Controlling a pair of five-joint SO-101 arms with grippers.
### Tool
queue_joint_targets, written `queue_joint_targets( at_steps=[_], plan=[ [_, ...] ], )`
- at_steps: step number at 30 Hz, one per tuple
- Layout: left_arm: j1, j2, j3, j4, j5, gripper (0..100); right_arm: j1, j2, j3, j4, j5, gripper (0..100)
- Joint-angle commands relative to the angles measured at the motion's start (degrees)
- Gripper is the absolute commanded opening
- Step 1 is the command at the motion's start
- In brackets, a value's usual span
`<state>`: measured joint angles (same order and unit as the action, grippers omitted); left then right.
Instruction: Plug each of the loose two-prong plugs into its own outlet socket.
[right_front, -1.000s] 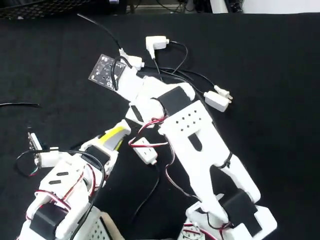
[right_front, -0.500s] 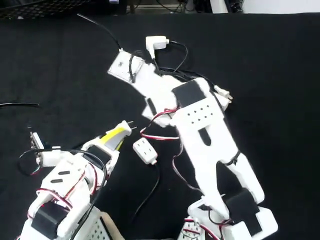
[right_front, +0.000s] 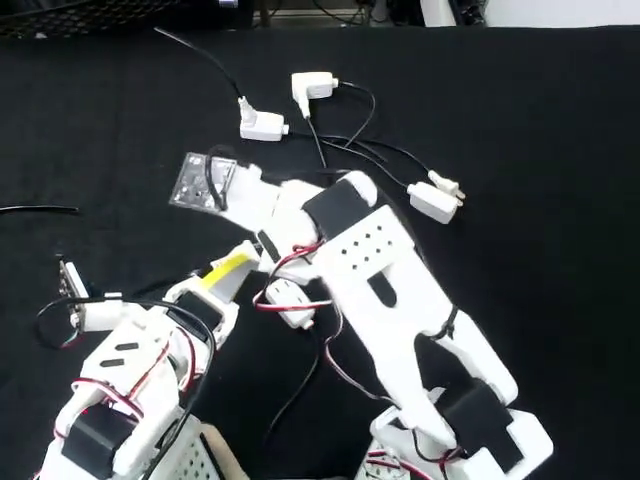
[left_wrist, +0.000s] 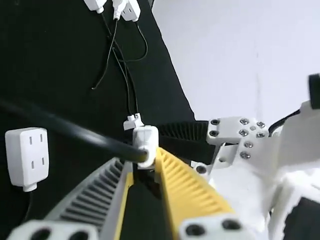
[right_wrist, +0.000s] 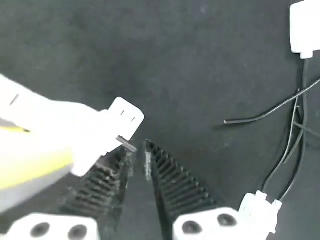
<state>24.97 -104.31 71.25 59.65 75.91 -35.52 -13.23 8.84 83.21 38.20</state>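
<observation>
2 arms crowd your black worktop (right_front: 540, 130). Your right arm (right_front: 390, 290) stretches toward 10 o'clock, its hand (right_wrist: 139, 148) slightly apart and gripping nothing. The outlet socket (left_wrist: 27, 156) sits mid-worktop beside that arm. At the socket's 10 o'clock your left hand (left_wrist: 145, 159) is clamped on a white plug (left_wrist: 145, 141). One white connector (right_front: 262, 125) lies at the socket's 12 o'clock, a second connector (right_front: 433, 203) at 2 o'clock.
</observation>
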Motion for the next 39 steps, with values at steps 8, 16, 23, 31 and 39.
queue_joint_targets(
  at_steps=[8, 16, 23, 31, 39],
  plan=[
    [0.6, -0.1, -0.6, 0.0, -0.4, 3, -1.2, -0.7, -2.2, -4.7, -2.8, 1.4],
    [0.4, -0.1, -0.6, 0.1, -0.4, 3, -1.2, -0.7, -1.0, -5.5, -2.8, 1.5],
    [0.1, -0.1, -0.1, 0.1, -0.4, 3, 6.7, -0.7, 2.9, -5.5, -3.0, 1.4],
    [-7.1, -0.1, 0.4, -0.4, -0.9, 3, 13.7, -0.7, 17.7, -17.2, -7.4, 1.4],
    [-13.3, -0.1, 0.4, -0.4, -21.3, 3, 13.1, -0.7, 36.4, -43.6, -17.1, 1.4]
  ],
)
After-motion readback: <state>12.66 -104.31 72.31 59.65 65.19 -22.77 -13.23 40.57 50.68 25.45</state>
